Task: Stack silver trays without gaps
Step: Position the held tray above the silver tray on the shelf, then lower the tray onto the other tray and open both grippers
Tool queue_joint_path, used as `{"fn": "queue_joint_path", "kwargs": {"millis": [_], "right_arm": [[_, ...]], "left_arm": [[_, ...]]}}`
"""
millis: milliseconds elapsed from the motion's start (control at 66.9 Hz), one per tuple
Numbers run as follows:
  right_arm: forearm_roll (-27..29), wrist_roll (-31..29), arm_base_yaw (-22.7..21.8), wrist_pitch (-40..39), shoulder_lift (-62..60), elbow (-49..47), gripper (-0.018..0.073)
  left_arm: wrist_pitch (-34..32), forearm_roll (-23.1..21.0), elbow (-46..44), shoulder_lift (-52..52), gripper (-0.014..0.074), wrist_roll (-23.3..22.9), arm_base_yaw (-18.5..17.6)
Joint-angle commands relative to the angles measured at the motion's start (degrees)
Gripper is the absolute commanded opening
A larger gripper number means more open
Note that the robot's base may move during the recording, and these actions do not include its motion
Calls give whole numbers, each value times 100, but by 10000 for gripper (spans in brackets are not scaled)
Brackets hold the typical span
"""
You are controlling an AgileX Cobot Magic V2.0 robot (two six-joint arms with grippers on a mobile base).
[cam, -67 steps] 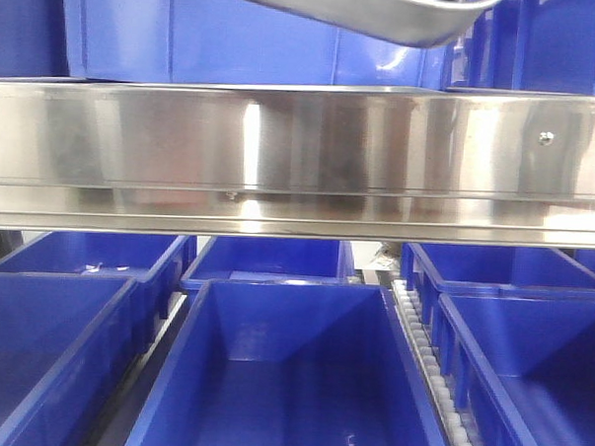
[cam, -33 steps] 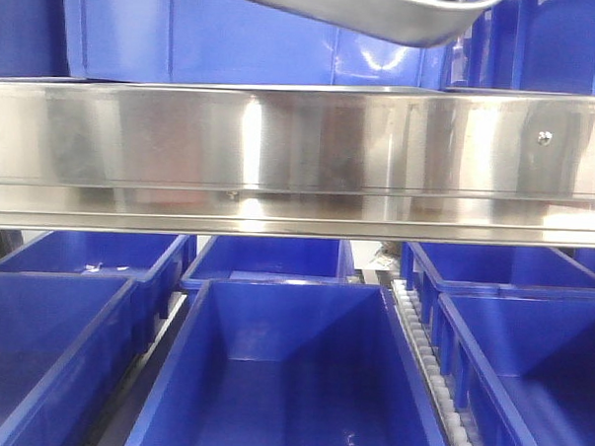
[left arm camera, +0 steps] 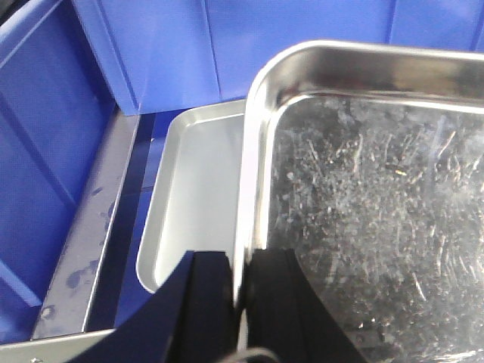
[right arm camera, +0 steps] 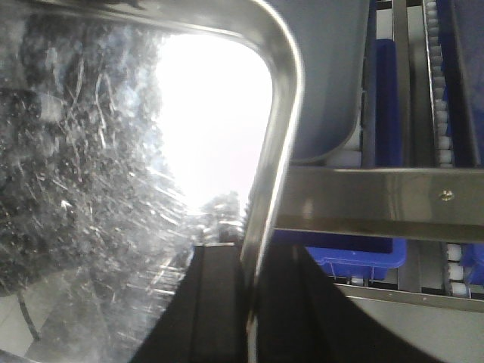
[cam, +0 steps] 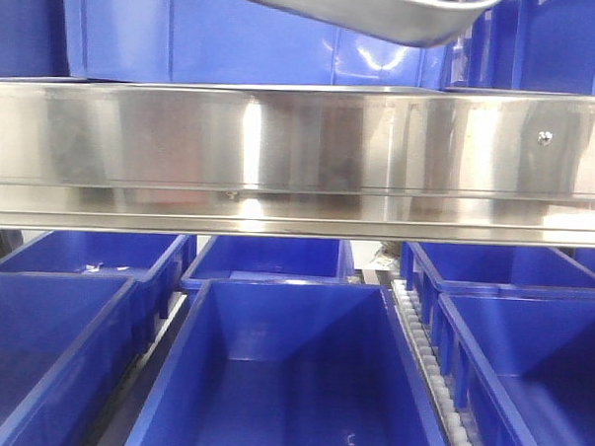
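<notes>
**A:** Where is the tray right now?

**B:** The scratched silver stainless-steel tray with rounded corners [left arm camera: 363, 204] is in the air, carried by both my arms. My left fingers [left arm camera: 208, 302] are clamped on its rolled rim, one inside the pan and one outside. My right fingers [right arm camera: 215, 302] pinch another stretch of the rim the same way. From the front it hangs tilted above the long shiny steel rail [cam: 300, 154].

**A:** And the one it goes into?

**B:** The second silver tray [left arm camera: 193, 189], smooth and empty, lies flat on the rack below. It sits alongside the grey side strip of the rack [left arm camera: 98, 227], with its far end near the wall of the blue plastic bins [left arm camera: 166, 53]. The two trays are apart. The one I hold covers the lower one's whole right part in my left wrist view.

**A:** So which step is this?

**B:** The carry, I judge: it is lifted but not yet nested. Next I should shift the held tray over the lying one until their corners line up. Then I level it and lower it straight, so the rims meet all the way round. If I go down tilted or offset, one rim would probably ride on the other and leave a gap.
</notes>
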Motion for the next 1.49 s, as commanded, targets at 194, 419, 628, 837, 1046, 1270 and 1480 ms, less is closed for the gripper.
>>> {"fn": "queue_joint_path", "kwargs": {"millis": [194, 419, 628, 837, 1046, 1270, 1480], "right_arm": [[-3, -89, 81, -2789, -35, -95, -15], [-16, -126, -266, -1992, 303, -525, -3], [-16, -635, -661, -1713, 1162, -1358, -3], [22, -969, -1139, -1620, 2218, -2265, -3], [237, -1044, -1518, -1531, 3070, -3042, -3], [396, -1150, -1727, -1531, 3526, -3133, -3], [418, -1150, -1822, -1517, 3739, -3133, -3]], "left_arm": [[-569, -119, -26, 31, -16, -18, -96], [-791, -904, -221, 31, -16, 18, 442], [-1977, -2406, -268, 68, -16, 1095, 1690], [-2565, -4255, -520, 535, -16, 2820, 2930], [-2576, -5202, -1266, 1554, -16, 3803, 3671], [-2561, -5202, -1529, 2274, -16, 3803, 3754], [-2557, -5296, -1529, 2604, -16, 3803, 3754]]}}
